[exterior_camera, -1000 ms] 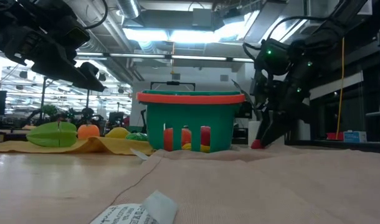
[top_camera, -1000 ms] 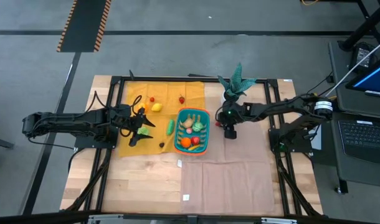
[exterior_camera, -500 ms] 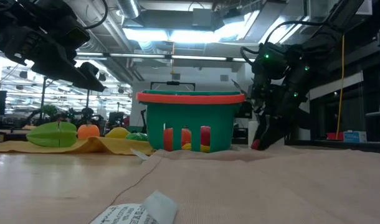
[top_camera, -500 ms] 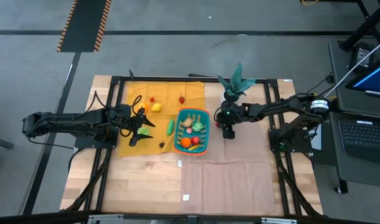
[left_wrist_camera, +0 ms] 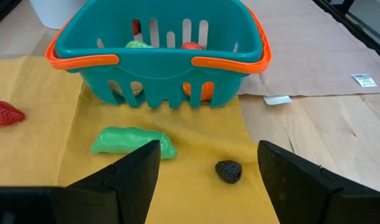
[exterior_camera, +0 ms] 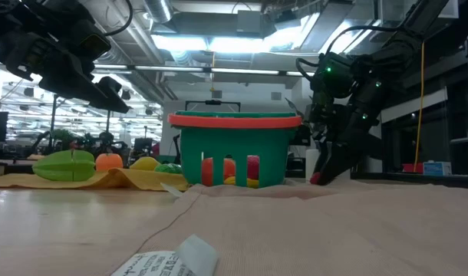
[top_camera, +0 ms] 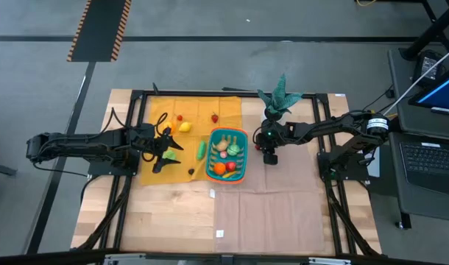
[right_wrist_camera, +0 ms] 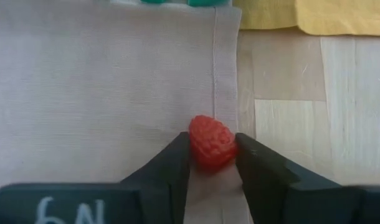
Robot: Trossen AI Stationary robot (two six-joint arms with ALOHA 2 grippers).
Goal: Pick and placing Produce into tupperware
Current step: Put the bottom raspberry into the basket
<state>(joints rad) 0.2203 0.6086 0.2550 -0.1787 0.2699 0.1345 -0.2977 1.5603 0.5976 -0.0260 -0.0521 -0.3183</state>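
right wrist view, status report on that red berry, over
Right end effector closed on the red berry, low on the pink cloth. Left end effector open, hovering by the teal basket. Nothing blocking.

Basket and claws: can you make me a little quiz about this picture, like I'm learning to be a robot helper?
1. True or false: the right claw has its fingers closed on a small red berry.
2. What lies on the yellow cloth between the left claw and the teal basket?
A. a banana
B. a green vegetable and a small dark lump
C. a spoon
3. Fill in: in the high view, the red berry is on the side of the basket nearer the ____ arm.

Key
1. True.
2. B: the green vegetable and the small dark lump lie there.
3. Right.
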